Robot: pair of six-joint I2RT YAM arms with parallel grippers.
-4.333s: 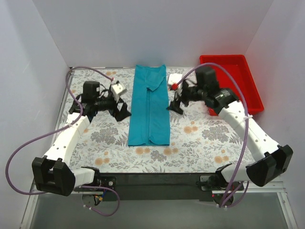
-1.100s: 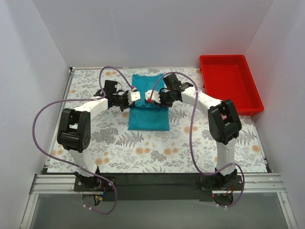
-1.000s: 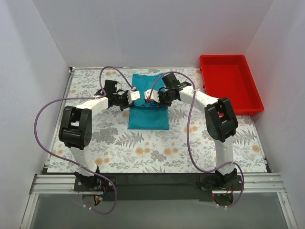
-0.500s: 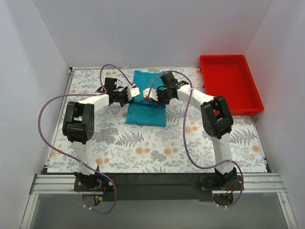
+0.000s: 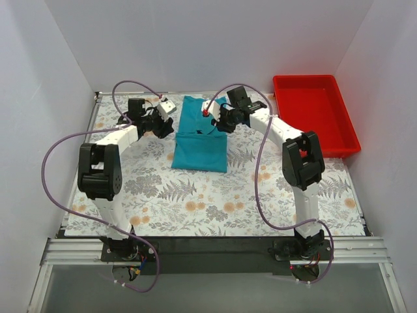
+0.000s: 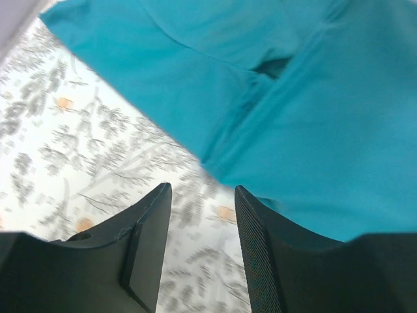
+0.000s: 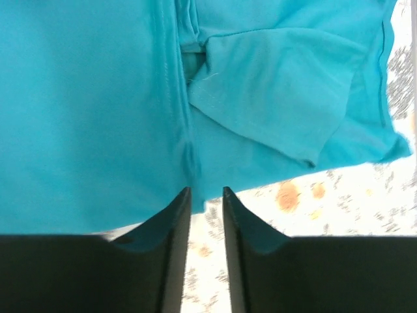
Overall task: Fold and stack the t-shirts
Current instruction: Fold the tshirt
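Note:
The teal t-shirt (image 5: pixel 199 147) lies folded on the floral cloth at the middle back, its doubled layers flat. My left gripper (image 5: pixel 171 124) hangs at its left edge and stands open; in the left wrist view the t-shirt (image 6: pixel 326 130) fills the upper right and only patterned cloth shows inside the left gripper (image 6: pixel 202 195). My right gripper (image 5: pixel 214 122) is over the shirt's far right part. In the right wrist view the right gripper (image 7: pixel 205 195) is slightly open, its tips at the hem of the t-shirt (image 7: pixel 98 98), with nothing between them.
A red plastic tray (image 5: pixel 316 114) sits at the back right, beside the right arm. White walls close in the back and both sides. The floral tablecloth (image 5: pixel 215 202) stretches toward the arm bases, and purple cables loop over both arms.
Both grippers were shut on the shirt's folded edge; they have opened, let it go and drawn back, the left one leftward. The shirt now lies folded.

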